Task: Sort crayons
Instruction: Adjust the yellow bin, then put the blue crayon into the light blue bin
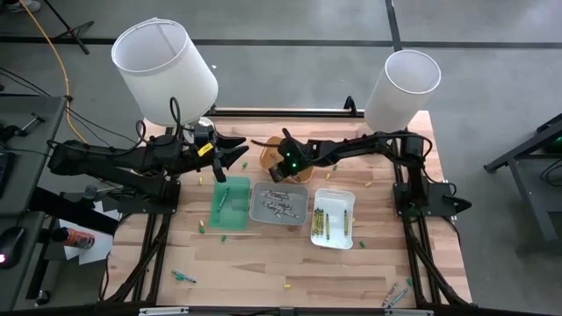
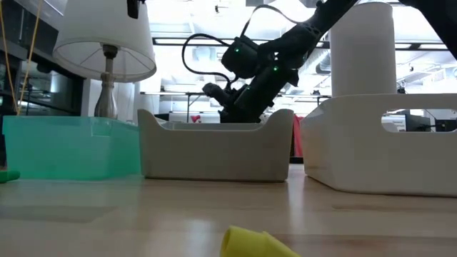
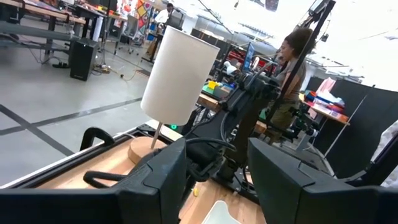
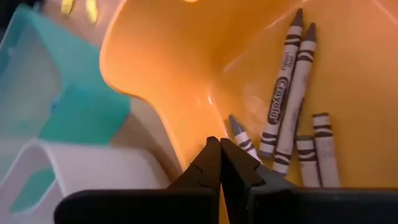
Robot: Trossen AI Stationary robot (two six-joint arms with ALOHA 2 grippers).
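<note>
The right gripper (image 4: pixel 219 163), fingers pressed together and empty, is held over the orange tray (image 4: pixel 161 68); it should be opened before a grey crayon (image 4: pixel 281 93) is straddled.

The left gripper (image 3: pixel 214 180), held partly open, is parked above the table (image 1: pixel 263 263).

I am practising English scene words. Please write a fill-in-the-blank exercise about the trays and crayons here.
1. The grey paper-wrapped crayons in the right wrist view lie in the rectangular ____ plastic tray.
2. The right gripper has its jaws ____.
3. The rectangular white plastic tray holds ____ and green crayons.

Missing words: orange; shut; yellow
</note>
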